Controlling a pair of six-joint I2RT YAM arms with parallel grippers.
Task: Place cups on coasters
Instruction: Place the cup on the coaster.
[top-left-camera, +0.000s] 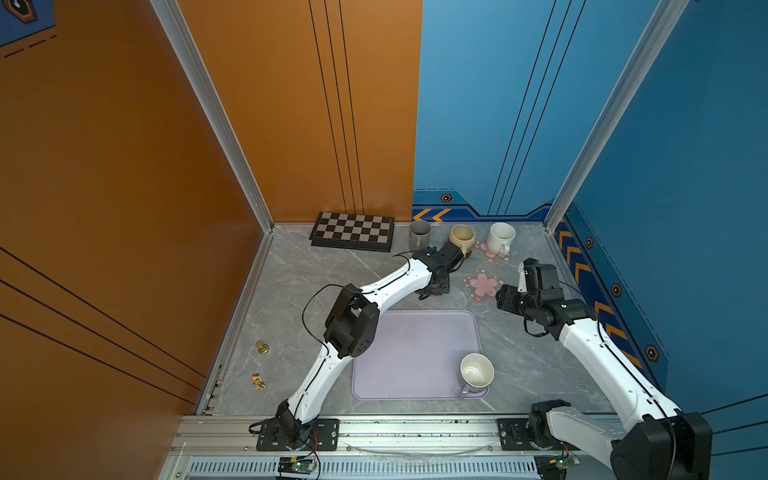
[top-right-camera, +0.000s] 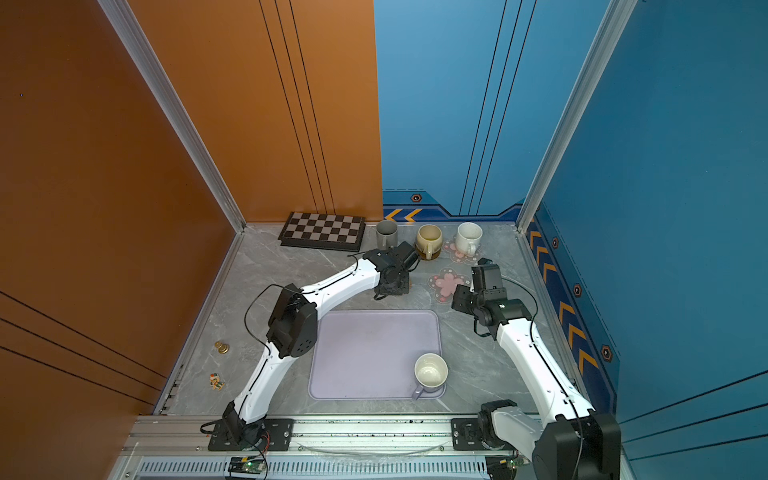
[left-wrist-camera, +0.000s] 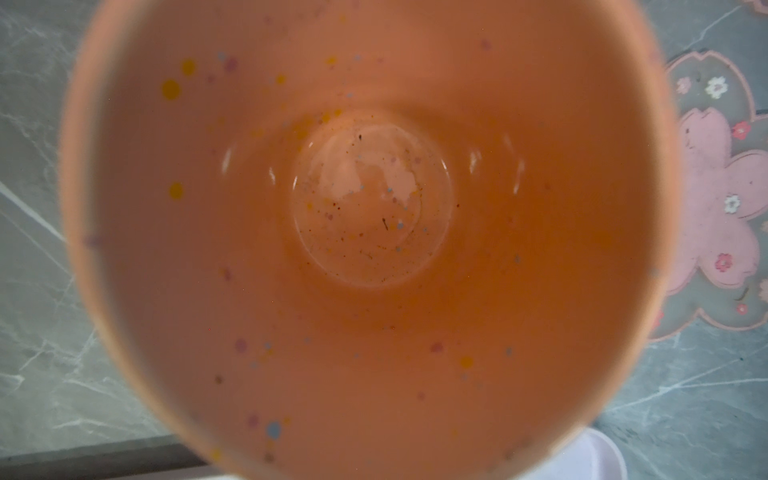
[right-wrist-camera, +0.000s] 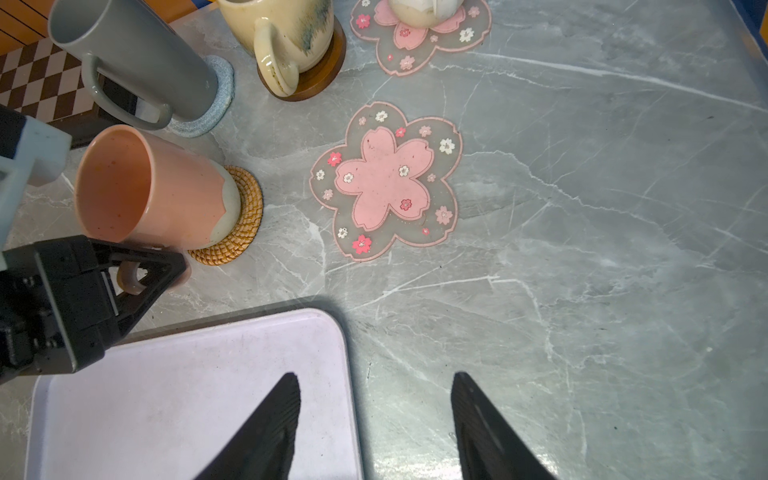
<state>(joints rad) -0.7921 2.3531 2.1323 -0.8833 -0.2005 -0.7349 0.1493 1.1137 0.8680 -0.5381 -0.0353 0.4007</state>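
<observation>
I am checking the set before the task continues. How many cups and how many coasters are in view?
Cups: 5 (grey cup, orange cup, beige-yellow cup, speckled white cup, lavender cup)
Coasters: 5 (pale-blue spiral coaster, rattan coaster, wooden disc, occupied flower coaster, free flower coaster)
Total: 10

Top views high, looking down on whole table (top-left-camera: 291, 270); left wrist peers into orange cup (left-wrist-camera: 374, 332), shared with right wrist.

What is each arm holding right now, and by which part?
Left gripper grips the orange mug by its handle; right gripper holds nothing, jaws open.
</observation>
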